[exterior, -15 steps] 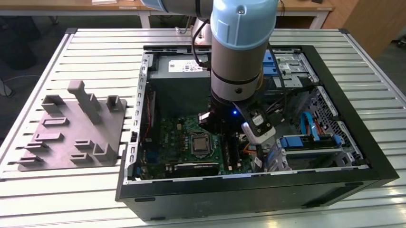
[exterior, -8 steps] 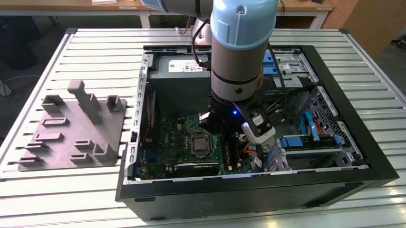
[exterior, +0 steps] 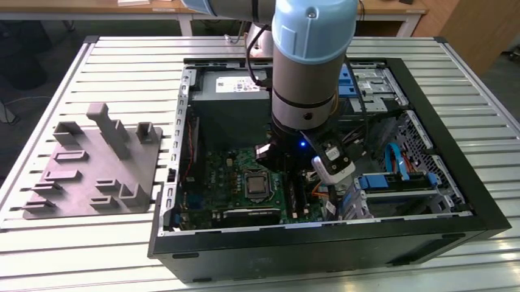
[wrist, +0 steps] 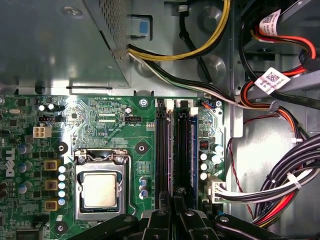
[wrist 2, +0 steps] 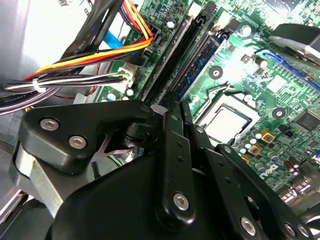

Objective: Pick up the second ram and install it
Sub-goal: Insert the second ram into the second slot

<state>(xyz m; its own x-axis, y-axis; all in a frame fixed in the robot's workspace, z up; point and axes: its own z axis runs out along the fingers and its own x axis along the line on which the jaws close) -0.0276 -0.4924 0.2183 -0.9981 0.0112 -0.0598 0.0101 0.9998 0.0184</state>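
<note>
The end effector is closed on the second ram, standing in its slot on the green board; pushing it fully home looks left to do.

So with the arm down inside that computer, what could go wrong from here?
The fingers are right over the memory slots, so a slightly tilted push could jam a stick or strain the green board. The cable bundle lies close beside them and might snag as the arm moves.
</note>
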